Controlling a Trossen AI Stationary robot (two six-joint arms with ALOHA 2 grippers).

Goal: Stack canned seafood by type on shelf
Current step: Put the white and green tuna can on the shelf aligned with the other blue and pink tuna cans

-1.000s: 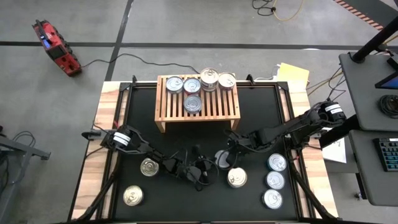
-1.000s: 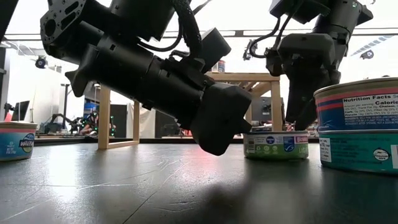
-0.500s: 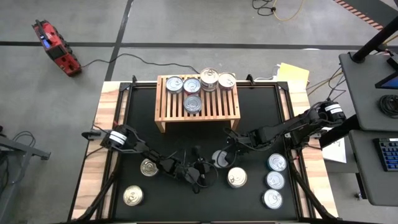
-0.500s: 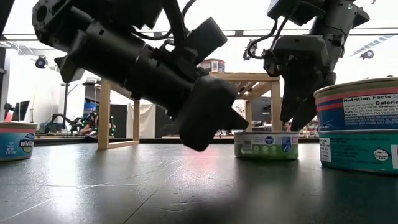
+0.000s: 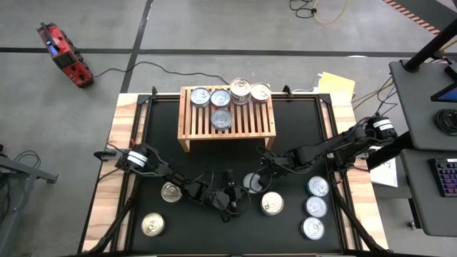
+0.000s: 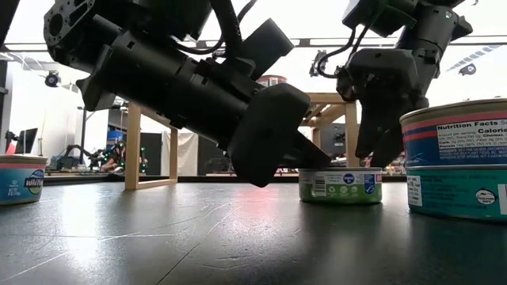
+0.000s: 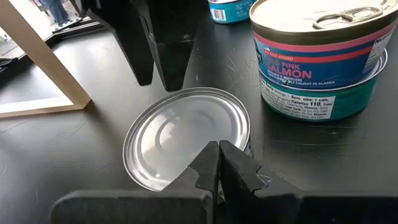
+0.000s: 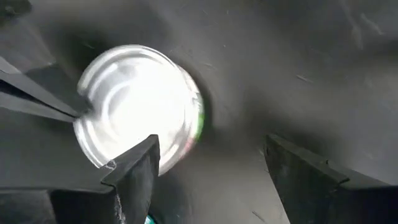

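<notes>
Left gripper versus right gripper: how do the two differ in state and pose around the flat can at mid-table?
The left gripper is shut, fingers pressed together, their tips at the rim of the flat can. The right gripper is open, fingers spread wide. In the low view the left gripper reaches in slanted and low, while the right gripper hangs steeply above the can. Neither holds it, and both meet at this one can.

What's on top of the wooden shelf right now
Five cans of seafood sit on the shelf's slatted top: four in a back row, the middle-right one looking taller, possibly stacked, and one nearer the front. Any can beneath that taller one is hidden by its lid.
</notes>
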